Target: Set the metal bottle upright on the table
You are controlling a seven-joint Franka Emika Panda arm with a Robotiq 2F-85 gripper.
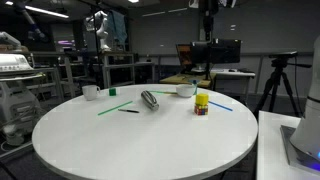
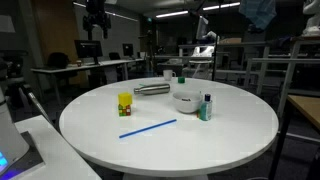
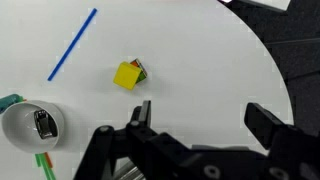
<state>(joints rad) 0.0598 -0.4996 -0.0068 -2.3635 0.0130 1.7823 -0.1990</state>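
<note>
- Partly cut off at the wrist view's lower left, a white bowl (image 3: 15,125) holds something too dim to name.
- Further right in that view, a blue straw (image 3: 72,45) and a Rubik's cube with a yellow block on top lie on the white desk (image 3: 200,50).
- Along the bottom edge, the pincer (image 3: 200,125) is spread wide and grips nothing; its dark body hides the desk below it.
- Only the exterior views plainly show the metal bottle (image 1: 150,100) (image 2: 152,89): it lies on its side near mid-desk, left of the bowl in both.
</note>
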